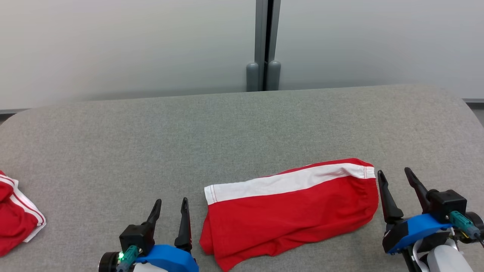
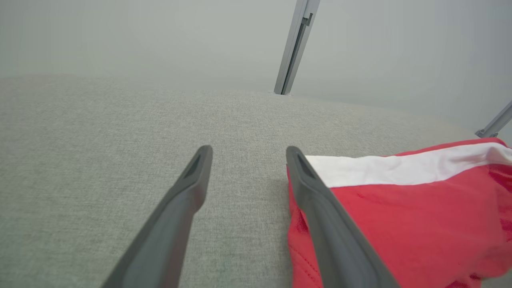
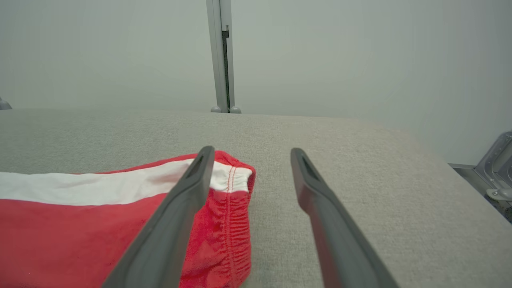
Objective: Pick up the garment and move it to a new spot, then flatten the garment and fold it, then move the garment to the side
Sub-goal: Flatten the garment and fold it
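The garment (image 1: 291,211) is a pair of red shorts with a white side stripe, folded and lying flat on the grey table (image 1: 227,128), right of centre near the front edge. My left gripper (image 1: 171,204) stands open just left of its hem end, holding nothing. My right gripper (image 1: 395,173) is open just right of its gathered waistband end, also holding nothing. In the left wrist view the garment (image 2: 400,216) lies beside and behind the right finger of the gripper (image 2: 248,151). From the right wrist, the garment's waistband (image 3: 228,216) sits under the left finger of that gripper (image 3: 250,151).
Another red and white garment (image 1: 17,215) lies bunched at the table's left edge. A grey post (image 1: 263,45) stands against the pale wall behind the table. The table's rounded right corner (image 1: 463,109) is well beyond my right arm.
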Available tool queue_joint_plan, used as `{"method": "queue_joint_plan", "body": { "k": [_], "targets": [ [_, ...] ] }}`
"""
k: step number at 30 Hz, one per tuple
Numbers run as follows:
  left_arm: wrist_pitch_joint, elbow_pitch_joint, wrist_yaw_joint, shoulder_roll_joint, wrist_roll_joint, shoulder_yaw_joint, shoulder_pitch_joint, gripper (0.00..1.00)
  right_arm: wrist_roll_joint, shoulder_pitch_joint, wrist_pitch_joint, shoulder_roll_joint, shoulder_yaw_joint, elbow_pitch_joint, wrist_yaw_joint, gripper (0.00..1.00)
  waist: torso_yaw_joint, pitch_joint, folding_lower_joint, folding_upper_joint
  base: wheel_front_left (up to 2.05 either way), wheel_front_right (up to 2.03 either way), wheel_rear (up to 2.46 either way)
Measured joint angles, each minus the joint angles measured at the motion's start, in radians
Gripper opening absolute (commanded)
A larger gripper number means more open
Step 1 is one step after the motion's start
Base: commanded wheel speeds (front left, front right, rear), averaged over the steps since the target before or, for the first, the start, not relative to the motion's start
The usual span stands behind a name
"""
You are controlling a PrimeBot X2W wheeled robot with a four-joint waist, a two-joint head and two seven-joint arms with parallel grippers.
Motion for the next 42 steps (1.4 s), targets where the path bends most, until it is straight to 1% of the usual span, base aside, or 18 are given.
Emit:
{"method": "queue_joint_plan", "body": {
  "k": [5,9,16,23,25,27,29,31,32,36,38,42],
  "targets": [
    [0.0,-0.038,0.06,0.0,0.046,0.009,-0.003,1.0,-0.081,0.045,0.0,0.059,-0.052,-0.13,0.0,1.0,-0.015,-0.02,0.0,0.0,0.0,0.0,0.0],
    [0.0,-0.049,0.093,0.0,0.087,0.019,0.005,1.0,-0.126,0.074,0.0,0.096,-0.067,-0.155,0.0,1.0,-0.015,-0.032,0.0,0.0,0.0,0.0,0.0],
    [0.0,-0.033,0.102,0.0,0.098,0.037,0.047,1.0,-0.147,0.102,0.0,0.123,-0.049,-0.129,0.0,1.0,-0.006,-0.052,0.0,0.0002,0.0,0.0,0.0],
    [0.0,-0.027,0.1,0.0,0.094,0.04,0.063,1.0,-0.136,0.109,0.0,0.126,-0.047,-0.118,0.0,1.0,0.005,-0.065,0.0,0.0001,0.0,0.0,0.0],
    [0.0,-0.03,0.073,0.0,0.067,0.036,0.063,1.0,-0.128,0.109,0.0,0.127,-0.041,-0.119,0.0,1.0,0.006,-0.062,-0.0001,0.0001,0.0,0.0,0.0],
    [0.0,-0.034,0.035,0.0,0.034,0.025,0.06,1.0,-0.122,0.108,0.0,0.127,-0.035,-0.119,0.0,1.0,0.005,-0.054,-0.0001,0.0001,0.0,0.0,0.0],
    [0.0,-0.029,-0.001,0.0,-0.031,0.015,0.051,1.0,-0.113,0.107,0.0,0.127,-0.021,-0.119,0.0,1.0,0.002,-0.043,-0.0001,0.0001,0.0,0.0,0.0],
    [0.0,-0.019,-0.042,0.0,-0.074,0.001,0.032,1.0,-0.107,0.103,0.0,0.128,-0.007,-0.119,0.0,1.0,-0.006,-0.03,0.0,0.0002,0.0,0.0,0.0],
    [0.0,-0.01,-0.067,0.0,-0.11,-0.007,0.017,1.0,-0.106,0.102,0.0,0.128,-0.003,-0.119,0.0,1.0,-0.011,-0.023,0.0,0.0002,0.0,0.0,0.0],
    [0.0,0.049,-0.104,-0.001,-0.204,-0.033,-0.033,1.0,-0.099,0.089,0.0,0.128,0.014,-0.122,0.0,1.0,-0.032,0.007,0.0,0.0001,0.0,0.0,0.0],
    [0.0,0.087,-0.122,0.0,-0.234,-0.06,-0.066,1.0,-0.098,0.082,0.0,0.128,0.017,-0.125,0.0,1.0,-0.043,0.025,0.0002,0.0002,0.0,0.0,0.0],
    [0.0,0.155,-0.139,0.0,-0.313,-0.109,-0.115,1.0,-0.097,0.063,0.0,0.128,0.014,-0.136,0.0,1.0,-0.06,0.056,0.0002,0.0002,0.0,0.0,0.0]
  ]
}}
